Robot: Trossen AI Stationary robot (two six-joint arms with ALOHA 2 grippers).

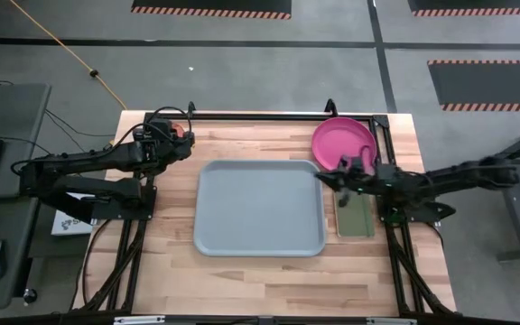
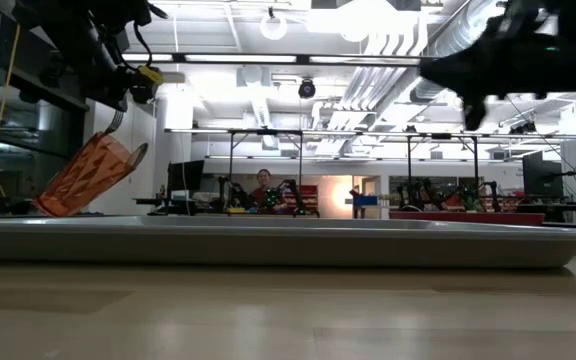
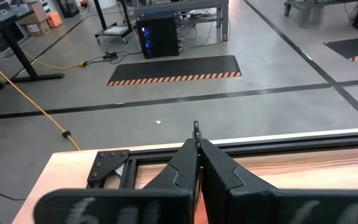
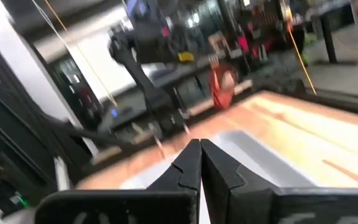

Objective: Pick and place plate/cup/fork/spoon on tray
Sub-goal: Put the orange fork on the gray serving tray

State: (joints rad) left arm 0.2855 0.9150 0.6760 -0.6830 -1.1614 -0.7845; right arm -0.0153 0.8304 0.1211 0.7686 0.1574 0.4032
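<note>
— while the left gripper (image 1: 181,135) hangs over the table's far left corner, what does it grasp?
— the cup (image 2: 90,175), pinched by its rim and tilted, lifted beside the tray (image 1: 258,208).
— and the right gripper (image 1: 325,177)?
— clenched on nothing, at the tray's right edge, between the plate (image 1: 343,141) and a green pad (image 1: 355,217).
— is the plate on the tray?
— no, it lies on the table's far right corner.

plate (image 1: 341,140) partly under right arm, green pad (image 1: 354,217) part-covered
</note>
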